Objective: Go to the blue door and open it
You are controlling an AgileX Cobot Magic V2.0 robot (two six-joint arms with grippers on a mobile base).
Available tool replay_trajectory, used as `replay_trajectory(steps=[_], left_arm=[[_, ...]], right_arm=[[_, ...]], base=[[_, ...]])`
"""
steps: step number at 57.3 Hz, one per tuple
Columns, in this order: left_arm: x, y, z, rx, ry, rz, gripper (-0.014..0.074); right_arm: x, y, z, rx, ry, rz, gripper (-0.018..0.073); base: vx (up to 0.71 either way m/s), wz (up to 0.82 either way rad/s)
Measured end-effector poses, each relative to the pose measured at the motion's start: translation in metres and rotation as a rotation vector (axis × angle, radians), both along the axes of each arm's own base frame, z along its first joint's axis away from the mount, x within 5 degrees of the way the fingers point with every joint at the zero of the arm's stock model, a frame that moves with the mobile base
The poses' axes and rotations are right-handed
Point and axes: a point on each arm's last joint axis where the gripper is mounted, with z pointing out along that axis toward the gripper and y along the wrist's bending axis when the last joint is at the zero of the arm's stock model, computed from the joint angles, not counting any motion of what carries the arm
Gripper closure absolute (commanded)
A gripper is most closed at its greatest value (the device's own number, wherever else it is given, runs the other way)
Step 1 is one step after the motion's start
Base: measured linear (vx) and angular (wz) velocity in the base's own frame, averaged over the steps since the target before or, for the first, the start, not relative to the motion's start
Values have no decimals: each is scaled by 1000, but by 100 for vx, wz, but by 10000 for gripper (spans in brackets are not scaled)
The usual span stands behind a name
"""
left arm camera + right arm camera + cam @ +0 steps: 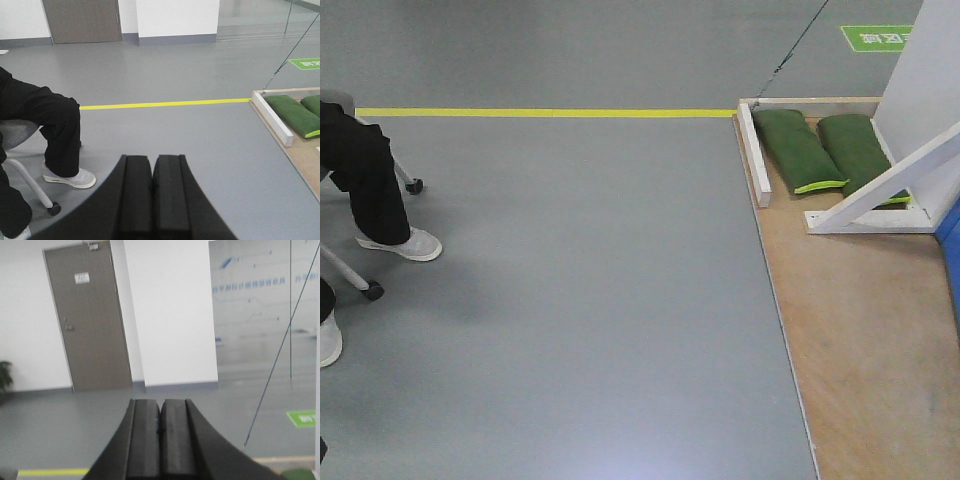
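My left gripper had its pads pressed flat together on nothing, and my right gripper was the same, which I judged sensible while the work was only driving, with no handle within reach. A seated person in black trousers and pale shoes sat close on my left, so I would have steered clear of that side. To my right lay a plywood platform, and at the front view's far right edge a sliver of the blue door showed, its handle out of sight. A white frame brace leaned up beside it, and two green sandbags lay on the base, probably as ballast. Beyond ran a yellow line. Farther off, a green floor marking bore white characters I could not read, and a grey door carried a small placard, illegible too.
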Motion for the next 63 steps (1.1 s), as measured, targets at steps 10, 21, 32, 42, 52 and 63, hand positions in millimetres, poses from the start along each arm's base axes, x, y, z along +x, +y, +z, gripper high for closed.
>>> replay_trajectory(steps=[10, 21, 32, 42, 52, 63], left_arm=[[0, 0, 0, 0, 0, 0, 524], [0, 0, 0, 0, 0, 0, 524], [0, 0, 0, 0, 0, 0, 524], [0, 0, 0, 0, 0, 0, 524], [0, 0, 0, 0, 0, 0, 524], [0, 0, 0, 0, 0, 0, 524]], right_arm=[[8, 0, 2, 15, -29, -5, 547], [11, -15, 12, 17, -138, -142, 547], [16, -51, 29, -27, -361, -436, 547], [15, -93, 46, -105, -517, -718, 547], [0, -150, 59, -176, -654, -1024, 547], [-42, -223, 50, -134, -758, -1349, 547]], base=[[0, 0], [0, 0], [0, 0], [0, 0], [0, 0], [0, 0]])
